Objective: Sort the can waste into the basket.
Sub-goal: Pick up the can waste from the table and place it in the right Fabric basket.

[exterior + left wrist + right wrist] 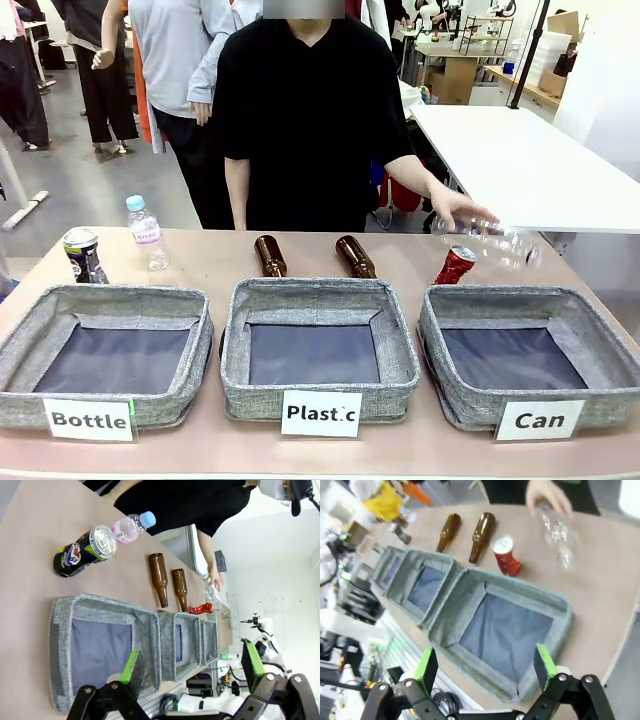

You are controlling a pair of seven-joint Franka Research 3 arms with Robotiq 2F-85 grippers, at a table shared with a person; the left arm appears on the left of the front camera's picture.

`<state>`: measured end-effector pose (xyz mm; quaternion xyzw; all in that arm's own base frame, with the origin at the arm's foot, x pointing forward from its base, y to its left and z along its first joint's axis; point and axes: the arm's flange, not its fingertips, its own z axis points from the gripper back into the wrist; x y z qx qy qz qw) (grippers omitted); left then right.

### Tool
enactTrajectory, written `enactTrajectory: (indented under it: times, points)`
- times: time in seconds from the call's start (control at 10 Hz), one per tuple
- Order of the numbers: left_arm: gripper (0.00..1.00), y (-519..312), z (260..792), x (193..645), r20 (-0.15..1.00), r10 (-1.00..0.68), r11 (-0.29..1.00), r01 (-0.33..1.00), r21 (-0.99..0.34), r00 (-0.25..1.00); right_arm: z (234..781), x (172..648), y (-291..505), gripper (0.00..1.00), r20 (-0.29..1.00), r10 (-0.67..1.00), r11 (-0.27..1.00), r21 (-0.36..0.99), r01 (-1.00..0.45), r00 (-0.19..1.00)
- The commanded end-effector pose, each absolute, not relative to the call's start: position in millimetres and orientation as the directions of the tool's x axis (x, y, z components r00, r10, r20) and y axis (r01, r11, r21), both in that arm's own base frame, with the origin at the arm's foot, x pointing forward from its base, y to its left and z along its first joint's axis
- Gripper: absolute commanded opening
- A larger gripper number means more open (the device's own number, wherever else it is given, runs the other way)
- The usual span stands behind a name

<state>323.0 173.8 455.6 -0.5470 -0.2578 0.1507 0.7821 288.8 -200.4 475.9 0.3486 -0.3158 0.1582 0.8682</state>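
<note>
A dented red can point(455, 265) stands just behind the grey basket labelled "Can" point(445, 345) at the table's right. A dark can point(83, 255) with yellow-green marks stands far left, behind the "Bottle" basket. In the right wrist view my right gripper point(485, 672) hangs open over the near rim of the Can basket point(560, 605), with the red can point(506, 557) beyond it. In the left wrist view my left gripper point(192, 670) is open above the Bottle basket. The dark can point(82, 552) lies ahead of it and the red can point(201, 609) shows far off.
Baskets labelled "Bottle" point(25, 345) and "Plastic" point(235, 345) sit left and middle. Two brown glass bottles point(270, 256) point(355, 257) lie behind the middle basket. A pink-labelled plastic bottle point(146, 232) stands at the left. The person's hand point(455, 208) holds a clear plastic bottle point(495, 240) beside the red can.
</note>
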Motion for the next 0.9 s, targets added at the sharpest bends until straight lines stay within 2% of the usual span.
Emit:
enactTrajectory:
  times: [0.0,0.3,0.6,0.8]
  points:
    - [1.00,175,455,323,0.262,0.508,0.357,0.076,-0.931,0.821,460,257,-230,1.00,0.649,0.054,0.674,0.537,-0.507,0.759]
    - [1.00,175,455,323,0.262,0.508,0.357,0.076,-0.931,0.821,435,257,-247,1.00,0.607,0.009,0.650,0.600,-0.466,0.794]
    - [1.00,175,455,323,0.262,0.508,0.357,0.076,-0.931,0.821,441,312,-195,1.00,0.655,0.144,0.652,0.501,-0.569,0.742]
    - [1.00,175,455,323,0.262,0.508,0.357,0.076,-0.931,0.821,439,355,-149,1.00,0.679,0.240,0.589,0.466,-0.660,0.694]
